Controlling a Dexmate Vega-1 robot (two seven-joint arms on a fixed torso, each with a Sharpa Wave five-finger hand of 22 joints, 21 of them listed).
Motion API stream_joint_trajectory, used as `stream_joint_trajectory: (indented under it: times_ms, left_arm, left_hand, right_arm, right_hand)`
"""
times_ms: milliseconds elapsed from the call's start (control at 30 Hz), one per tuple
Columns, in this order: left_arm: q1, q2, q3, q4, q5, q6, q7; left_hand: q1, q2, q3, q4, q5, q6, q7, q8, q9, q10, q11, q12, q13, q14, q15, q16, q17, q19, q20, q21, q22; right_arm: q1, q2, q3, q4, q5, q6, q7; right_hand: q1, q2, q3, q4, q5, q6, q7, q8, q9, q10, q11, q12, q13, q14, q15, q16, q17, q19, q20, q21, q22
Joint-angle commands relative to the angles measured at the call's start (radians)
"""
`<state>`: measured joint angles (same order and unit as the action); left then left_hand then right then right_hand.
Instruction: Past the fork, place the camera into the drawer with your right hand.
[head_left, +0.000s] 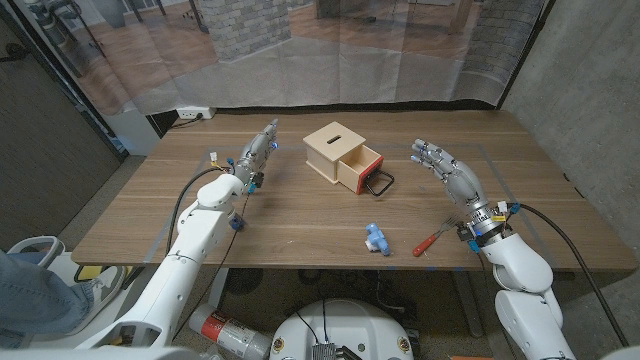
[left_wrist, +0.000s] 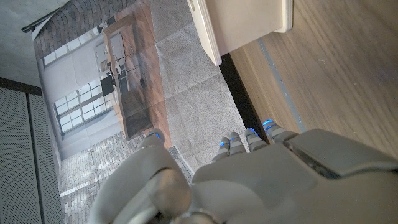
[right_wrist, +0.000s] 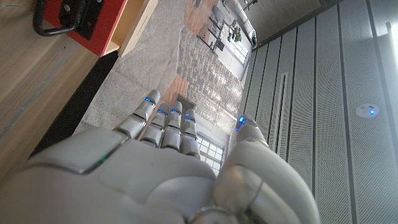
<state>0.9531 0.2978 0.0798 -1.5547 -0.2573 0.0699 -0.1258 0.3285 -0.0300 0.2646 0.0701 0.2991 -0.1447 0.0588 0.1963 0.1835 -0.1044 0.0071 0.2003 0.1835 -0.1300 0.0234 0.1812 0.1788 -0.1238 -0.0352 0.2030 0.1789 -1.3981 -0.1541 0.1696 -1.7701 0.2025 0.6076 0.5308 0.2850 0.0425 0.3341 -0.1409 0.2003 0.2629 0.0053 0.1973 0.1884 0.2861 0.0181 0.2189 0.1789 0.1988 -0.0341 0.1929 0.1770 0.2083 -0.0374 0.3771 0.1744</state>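
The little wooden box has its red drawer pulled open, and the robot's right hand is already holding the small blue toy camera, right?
Not quite. The light wooden box does have its red drawer with a black handle pulled open, but the right hand holds nothing: its fingers are spread apart, up in the air. The small blue toy camera lies on the wooden table near the front edge, beside a red-handled fork. The head view shows this.

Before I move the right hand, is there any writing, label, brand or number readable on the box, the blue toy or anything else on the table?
None can be read.
Wooden box with its red drawer: plain faces, no print.
Small blue object: too small to show any marking.
Red-handled tool: no legible mark.
Right hand and left hand: only blue lights, no text.
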Motion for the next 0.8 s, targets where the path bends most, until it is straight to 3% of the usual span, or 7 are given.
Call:
stream_joint_trajectory:
  times_ms: [33, 800]
  left_arm:
    - [0.019, 0.001, -0.004, -0.018, -0.003, -0.001, 0.01]
    - [0.008, -0.004, -0.002, 0.014, -0.016, -0.018, -0.005]
  left_hand:
    - [0.003, 0.007, -0.002, 0.002, -0.005, -0.001, 0.0, 0.0, 0.003, 0.003, -0.002, 0.002, 0.003, 0.002, 0.005, 0.006, 0.002, -0.01, -0.005, 0.0, 0.003]
    - [0.004, 0.009, -0.005, 0.002, -0.007, -0.001, 0.0, -0.001, 0.003, 0.003, -0.002, 0.002, 0.003, 0.002, 0.005, 0.005, 0.002, -0.011, -0.004, 0.0, 0.003]
  right_arm:
    - [-0.036, -0.003, 0.005, -0.027, -0.005, 0.026, 0.008]
    - [-0.068, 0.008, -0.012, -0.036, -0.057, 0.09, -0.007]
  right_hand:
    - [0.008, -0.002, 0.0, -0.006, 0.005, 0.004, -0.006, 0.007, 0.002, 0.007, -0.007, 0.003, 0.005, 0.009, 0.001, -0.001, 0.003, 0.01, -0.044, -0.003, 0.002]
    - [0.018, -0.008, 0.002, -0.01, 0.008, 0.008, -0.012, 0.006, 0.002, 0.01, -0.012, 0.002, 0.005, 0.01, 0.0, -0.004, 0.002, 0.015, -0.045, -0.014, 0.002]
